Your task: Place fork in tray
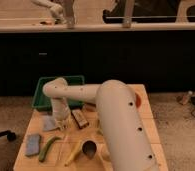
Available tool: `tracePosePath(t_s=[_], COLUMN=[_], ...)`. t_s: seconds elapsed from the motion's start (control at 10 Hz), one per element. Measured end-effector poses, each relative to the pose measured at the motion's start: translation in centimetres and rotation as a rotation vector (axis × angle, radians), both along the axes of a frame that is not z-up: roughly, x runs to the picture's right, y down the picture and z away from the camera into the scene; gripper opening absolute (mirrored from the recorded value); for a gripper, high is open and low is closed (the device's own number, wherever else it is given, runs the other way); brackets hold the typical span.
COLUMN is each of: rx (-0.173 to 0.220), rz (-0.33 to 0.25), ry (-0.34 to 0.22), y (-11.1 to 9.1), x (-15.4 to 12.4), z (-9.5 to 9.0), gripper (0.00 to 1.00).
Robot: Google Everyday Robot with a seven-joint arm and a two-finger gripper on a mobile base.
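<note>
At the back left of the worktop (35,119) sits the green tray (39,97). Just in front of it the hand (62,125) hangs low over the worktop. It is closed, but I cannot make out the fork.

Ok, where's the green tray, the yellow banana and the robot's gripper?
tray (39,97), camera view, on its left wall.
banana (74,153), camera view, on its middle.
gripper (62,121), camera view, at its tip, low down just in front of the tray.
</note>
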State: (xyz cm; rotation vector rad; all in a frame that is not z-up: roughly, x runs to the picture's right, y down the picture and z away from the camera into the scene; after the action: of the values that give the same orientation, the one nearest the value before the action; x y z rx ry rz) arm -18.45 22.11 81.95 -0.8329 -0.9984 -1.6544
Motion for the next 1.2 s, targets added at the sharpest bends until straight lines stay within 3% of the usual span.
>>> tracePosePath(t_s=[0.3, 0.7, 0.9, 1.2], rx=[0.078, 0.150, 0.199, 0.249], rz=[-0.009, -0.016, -0.025, -0.041], ry=[-0.018, -0.019, -0.021, -0.025], y=[-2.4, -5.7, -9.1, -12.4], x=[-0.7, -1.1, -1.6, -2.7], z=[-2.2, -3.3, -4.2, -4.3], gripper=[0.00, 0.00, 0.00, 0.00])
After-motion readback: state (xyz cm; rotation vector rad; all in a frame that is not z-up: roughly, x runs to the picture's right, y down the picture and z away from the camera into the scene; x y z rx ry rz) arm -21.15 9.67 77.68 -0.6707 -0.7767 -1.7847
